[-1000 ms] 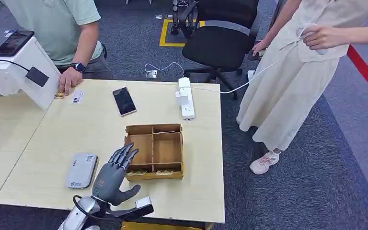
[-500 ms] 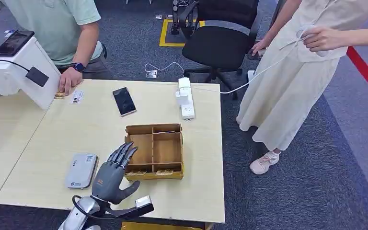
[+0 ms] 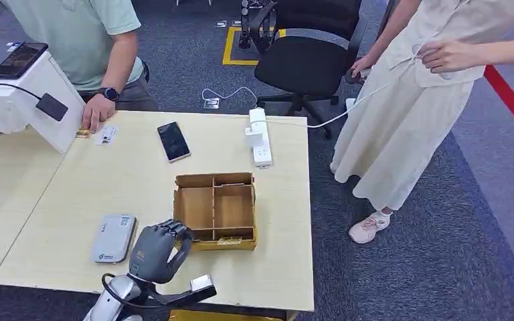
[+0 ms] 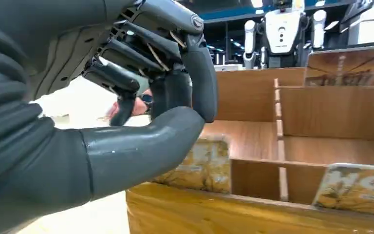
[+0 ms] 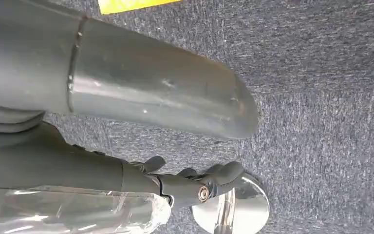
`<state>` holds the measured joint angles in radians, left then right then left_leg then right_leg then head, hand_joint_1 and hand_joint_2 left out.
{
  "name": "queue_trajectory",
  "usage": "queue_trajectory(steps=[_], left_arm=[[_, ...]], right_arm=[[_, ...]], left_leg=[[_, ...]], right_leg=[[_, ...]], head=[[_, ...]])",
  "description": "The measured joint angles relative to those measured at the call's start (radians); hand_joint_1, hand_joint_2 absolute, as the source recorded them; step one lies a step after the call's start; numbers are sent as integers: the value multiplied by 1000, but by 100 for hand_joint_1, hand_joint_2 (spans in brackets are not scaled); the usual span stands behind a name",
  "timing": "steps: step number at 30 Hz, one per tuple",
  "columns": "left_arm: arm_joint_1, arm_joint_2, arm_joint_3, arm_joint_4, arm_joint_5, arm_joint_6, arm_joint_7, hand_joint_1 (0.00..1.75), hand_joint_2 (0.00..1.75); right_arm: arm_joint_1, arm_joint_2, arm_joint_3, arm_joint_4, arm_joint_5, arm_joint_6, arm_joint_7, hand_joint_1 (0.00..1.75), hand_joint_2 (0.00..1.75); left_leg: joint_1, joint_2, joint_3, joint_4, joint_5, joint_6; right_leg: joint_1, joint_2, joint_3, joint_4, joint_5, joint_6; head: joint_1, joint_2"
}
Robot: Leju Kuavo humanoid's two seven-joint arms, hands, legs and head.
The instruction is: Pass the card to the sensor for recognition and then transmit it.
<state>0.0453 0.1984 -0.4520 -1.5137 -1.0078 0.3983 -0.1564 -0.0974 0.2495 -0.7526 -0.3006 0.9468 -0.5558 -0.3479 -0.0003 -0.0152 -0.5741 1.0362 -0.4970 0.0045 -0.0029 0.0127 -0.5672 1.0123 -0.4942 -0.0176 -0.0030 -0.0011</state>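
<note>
The table [image 3: 127, 180] fills the left half of the head view, and the divided wooden box [image 3: 215, 210] sits low centre. At the box's lower-left corner the left hand [image 3: 154, 251] curls over the near slot; its thumb and fingers [image 4: 195, 73] are closing just above the card [image 4: 202, 165] standing there. This looks like the pickup step. Next comes lifting the card above the box wall, then carrying it over open tabletop to the white sensor [image 3: 27, 100], upper left. The right hand [image 5: 195, 185] hangs over the floor, fingers open and empty.
</note>
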Motion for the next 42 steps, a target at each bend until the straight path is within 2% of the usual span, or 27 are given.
queue_trajectory(steps=[9,10,11,12,21,30,42], left_arm=[[0,-3,0,20,3,-27,-15,175,175],[0,-3,-1,24,3,-29,-15,155,175],[0,-3,-1,27,3,-30,-15,10,175],[0,-3,-1,31,3,-31,-15,0,175],[-1,-3,-4,35,4,-26,-15,0,175],[5,7,1,31,-4,39,8,0,175],[16,17,13,15,-7,52,8,0,175]], right_arm=[[0,0,6,-1,-15,-2,-1,0,0],[0,0,6,-1,-16,-3,-1,0,0],[0,0,6,-1,-17,-3,-2,0,0],[0,0,7,-2,-19,-3,-2,0,0],[0,-2,7,-5,-39,-14,-2,0,0],[4,-4,7,-8,-59,-16,-8,0,0],[10,-8,7,-8,-64,-16,-11,0,0]], left_leg=[[0,0,0,0,0,0],[0,0,0,0,0,0],[0,0,0,0,0,0],[0,0,0,0,0,0],[0,0,0,0,0,0],[0,0,0,0,0,0],[0,0,0,0,0,0]], right_leg=[[0,0,0,0,0,0],[0,0,0,0,0,0],[0,0,0,0,0,0],[0,0,0,0,0,0],[0,0,0,0,0,0],[0,0,0,0,0,0],[0,0,0,0,0,0]], head=[[0,0],[0,0],[0,0],[0,0],[0,0],[0,0],[0,0]])
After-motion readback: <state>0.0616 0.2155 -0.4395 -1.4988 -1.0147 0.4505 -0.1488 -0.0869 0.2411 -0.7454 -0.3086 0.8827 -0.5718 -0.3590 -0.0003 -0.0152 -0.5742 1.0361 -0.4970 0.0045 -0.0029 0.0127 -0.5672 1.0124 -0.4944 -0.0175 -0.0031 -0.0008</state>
